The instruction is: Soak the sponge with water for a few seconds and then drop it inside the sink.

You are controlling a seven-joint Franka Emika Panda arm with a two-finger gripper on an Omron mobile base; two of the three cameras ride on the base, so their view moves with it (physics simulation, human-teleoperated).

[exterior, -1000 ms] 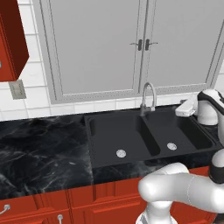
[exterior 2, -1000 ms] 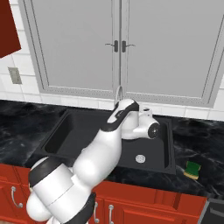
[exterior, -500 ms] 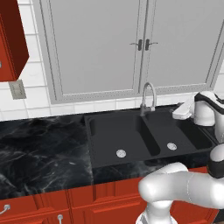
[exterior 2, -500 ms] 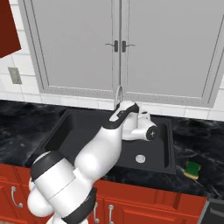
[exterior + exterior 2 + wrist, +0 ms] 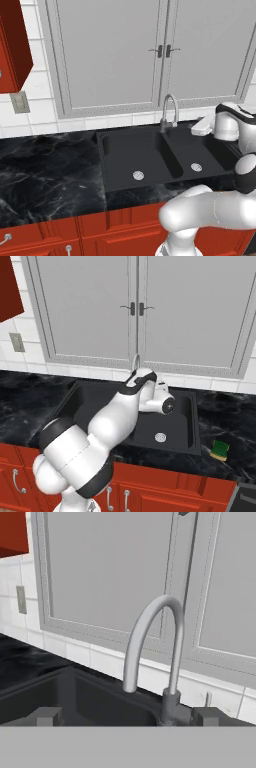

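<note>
Sponge (image 5: 220, 450), small and rectangular, yellow with a dark green scrub layer on top, lies on the black marbled table (image 5: 30, 401) to the right of the sink, near the table's front edge and well apart from the arm. It rests flat, touching nothing else.

The matte black rectangular double-basin sink (image 5: 125, 155) is set into the table, with a round silver drain in each basin. A curved silver gooseneck faucet (image 5: 150, 642) rises at the far rim, between the two basins, its spout arching forward over the sink. No stream is visible at the spout.

The white robot arm (image 5: 107, 428) reaches over the sink with its hand held above the right basin, close to the faucet. In the hand view the two small dark fingers (image 5: 47, 716) stand spread wide apart at the bottom, one on each side of the faucet's base, and nothing is between them.

Behind the sink runs a white tiled wall (image 5: 35, 90) with a grey outlet plate at the left. Above it hang grey double cabinet doors (image 5: 160, 50) with small dark handles. Red cabinet fronts (image 5: 75, 230) sit under the table, and a red upper cabinet (image 5: 12, 45) hangs at far left.
</note>
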